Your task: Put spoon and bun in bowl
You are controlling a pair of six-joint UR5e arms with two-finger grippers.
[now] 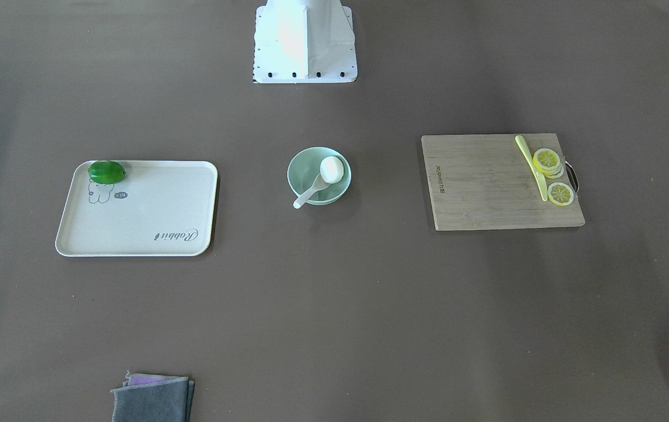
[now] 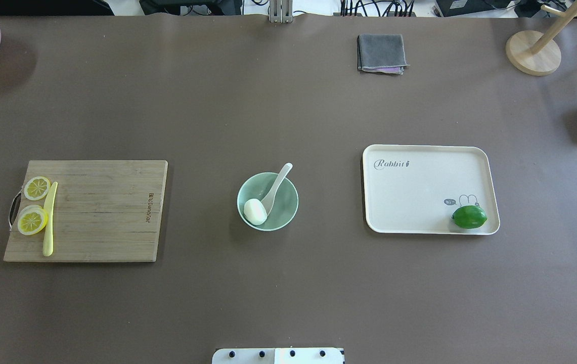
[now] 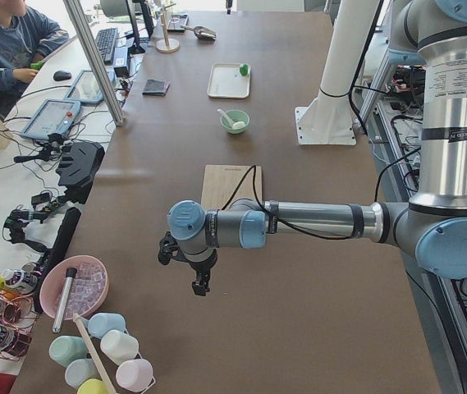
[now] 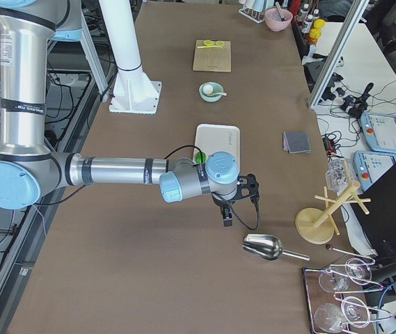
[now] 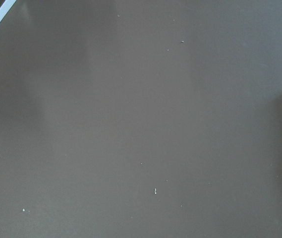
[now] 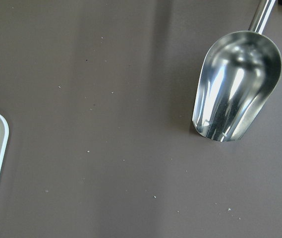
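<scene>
1. The bowl [image 2: 286, 205] stands in the middle of the table, straight out from the robot's base.
2. The bun [image 2: 255, 211] lies inside it, against the wall at 7 o'clock in the overhead view.
3. The spoon [image 2: 275, 187] lies in the bowl too. Its scoop is down beside the bun, and its handle leans over the rim at 1 o'clock.
4. At the bowl's 9 o'clock, well apart, lies a wooden cutting board [image 2: 106, 212]. On the board's far-left part are lemon slices [image 2: 33, 221] with a yellow-green knife [image 2: 49, 220] just beside them.
5. At the bowl's 3 o'clock, well apart, is a cream tray [image 2: 419, 192] with a lime [image 2: 469, 217] in its 5 o'clock corner.
6. A folded grey cloth [image 2: 381, 53] lies towards 1 o'clock near the table's far edge.
7. The left arm [image 3: 315, 220] reaches out level past the board's end, with its wrist bent down. The left gripper [image 3: 201, 287] hangs over bare table, touching nothing. I cannot tell how far its jaws stand apart.
8. The right arm [image 4: 114, 170] is stretched out level in the same way beyond the tray. The right gripper [image 4: 227, 217] points down over bare table between the tray and a metal scoop [image 6: 237, 91], and holds nothing I can see. Its opening cannot be told either.
</scene>
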